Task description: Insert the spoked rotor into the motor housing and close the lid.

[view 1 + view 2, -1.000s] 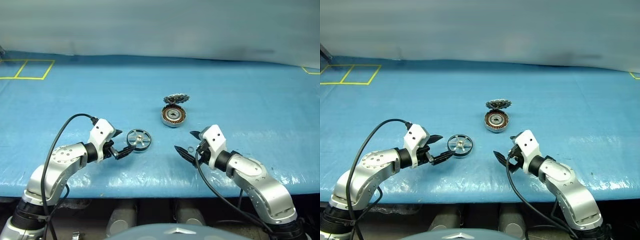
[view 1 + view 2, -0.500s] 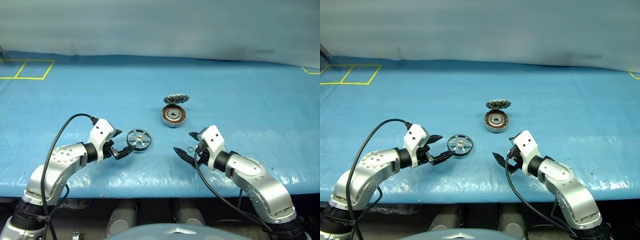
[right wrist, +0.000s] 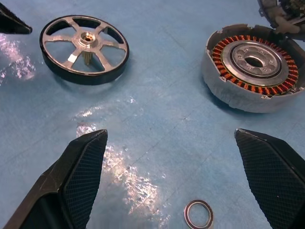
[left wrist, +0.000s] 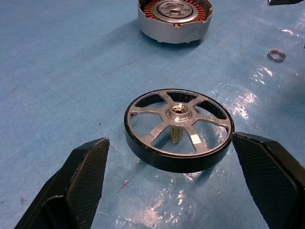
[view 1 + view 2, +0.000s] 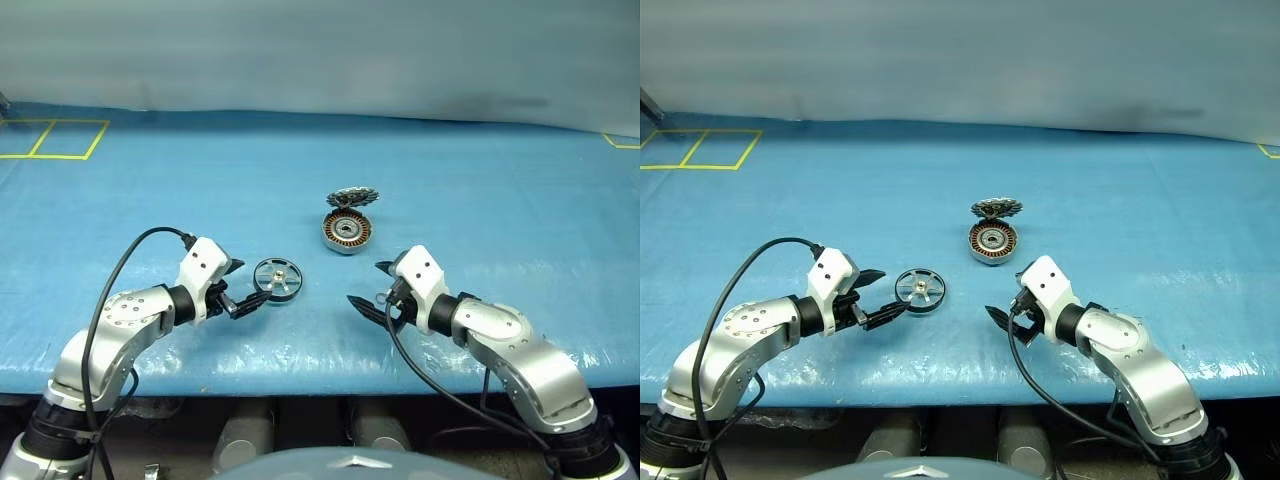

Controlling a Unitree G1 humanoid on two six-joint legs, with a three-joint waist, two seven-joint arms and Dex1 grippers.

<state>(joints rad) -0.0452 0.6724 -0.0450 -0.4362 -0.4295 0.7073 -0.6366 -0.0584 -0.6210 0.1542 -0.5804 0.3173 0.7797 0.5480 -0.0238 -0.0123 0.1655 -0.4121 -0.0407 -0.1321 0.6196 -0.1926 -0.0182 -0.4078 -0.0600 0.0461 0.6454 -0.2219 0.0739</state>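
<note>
On the blue table cover (image 5: 150, 200) the spoked rotor (image 5: 277, 277) lies flat, between the wide-spread fingers of the left gripper (image 5: 247, 285), which do not touch it. The motor housing (image 5: 347, 231) sits further back with its copper windings facing up, and the lid (image 5: 352, 198) leans just behind it, touching its rim. The right gripper (image 5: 373, 288) is also wide open and holds nothing. A small metal ring (image 3: 198, 214) lies between its fingers.
</note>
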